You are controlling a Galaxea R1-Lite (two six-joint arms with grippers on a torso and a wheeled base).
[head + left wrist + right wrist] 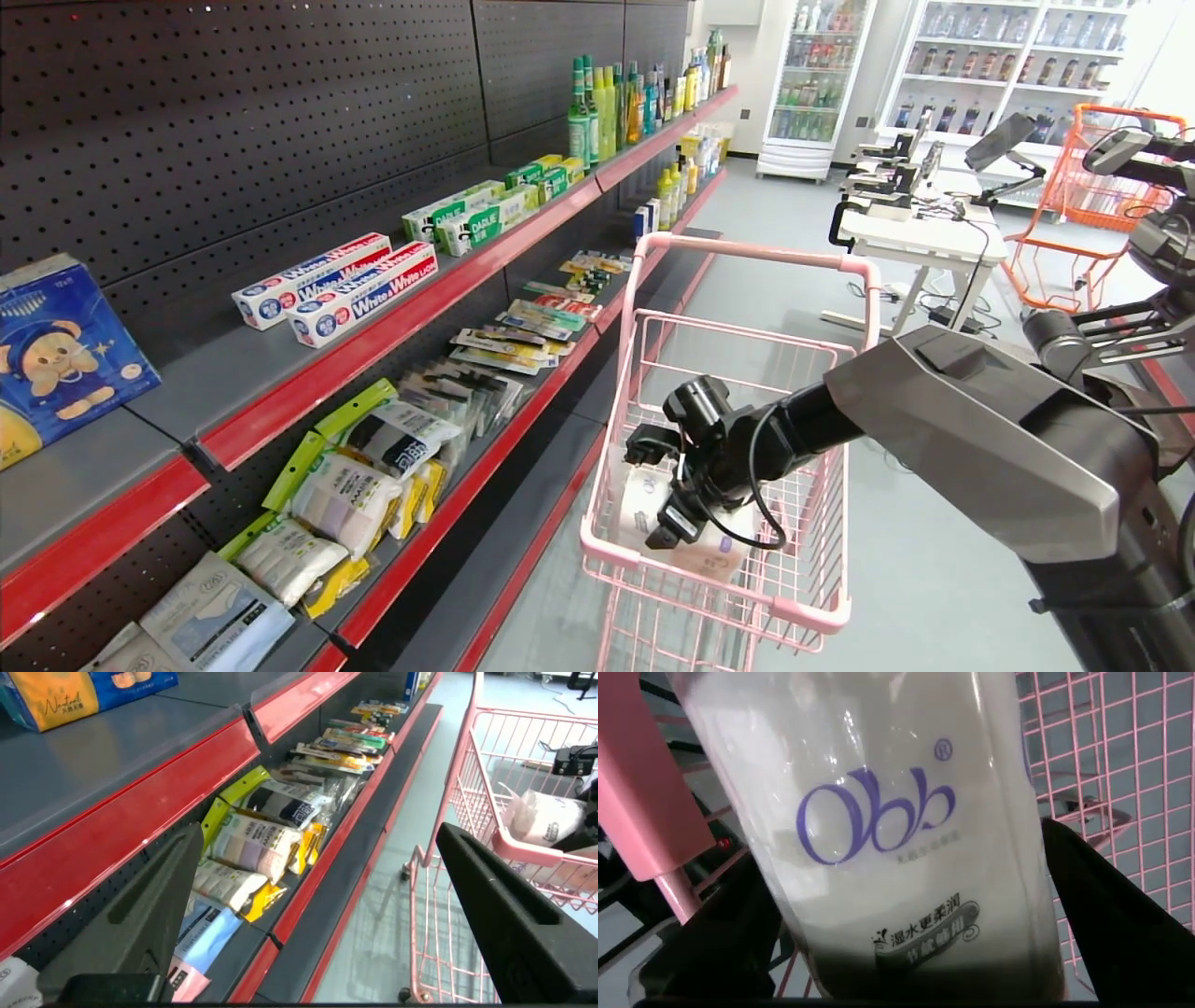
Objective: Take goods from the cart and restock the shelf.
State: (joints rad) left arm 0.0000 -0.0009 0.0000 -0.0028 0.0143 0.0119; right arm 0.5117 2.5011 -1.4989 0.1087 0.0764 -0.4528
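The pink wire cart [747, 252] stands in the aisle beside the red-edged shelf [392, 327]. My right gripper [668, 528] is down inside the basket, open around a white soft pack [642, 497] with blue lettering. In the right wrist view that pack [896, 812] sits between the two dark fingers [1120, 915], with the cart's pink rim [645, 784] beside it. My left gripper [318, 943] hangs low by the shelf with its fingers [509, 905] wide open and nothing between them. The cart [467, 793] and the white pack [547, 817] are off to its side.
Toothpaste boxes [359, 280] and a blue tissue pack [61, 350] lie on the upper shelf. Bagged goods [373, 457] fill the lower one. A white table [920, 233], an orange cart [1083, 201] and drink coolers [817, 84] stand farther down the aisle. Grey floor lies open right of the cart.
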